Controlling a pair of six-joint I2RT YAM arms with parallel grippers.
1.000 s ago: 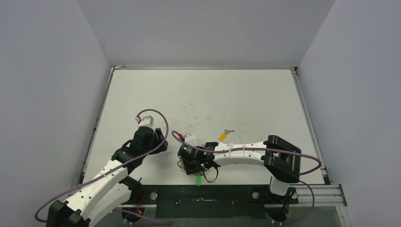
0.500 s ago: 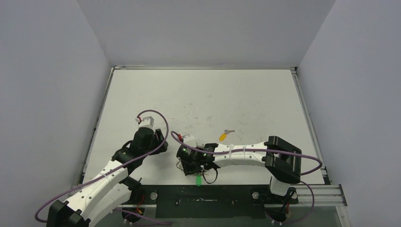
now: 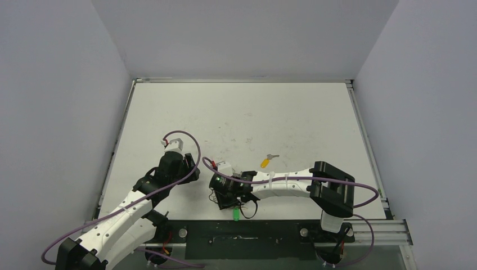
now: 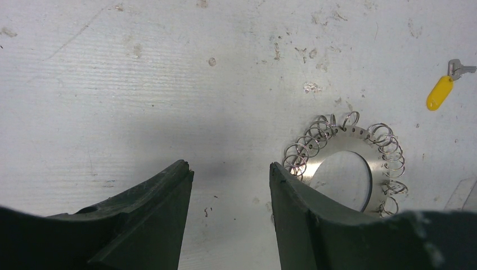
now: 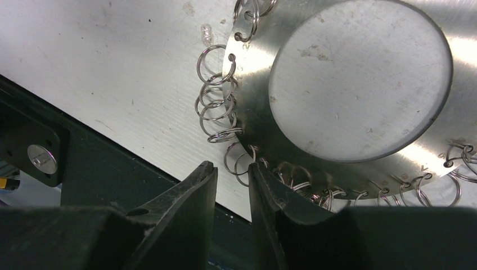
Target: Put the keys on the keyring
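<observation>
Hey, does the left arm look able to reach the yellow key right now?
Probably yes: bare table lies ahead of its open fingers, though the keyring sits partly between them and the yellow key.

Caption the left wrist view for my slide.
Left jaws open above the table, keyring beside them, yellow-headed key farther off.

No readable txt, brand, nos or signs in any view; keyring [image 5: 253,124], yellow key [image 4: 439,93] & table [image 3: 236,112] carry no legible marks
</observation>
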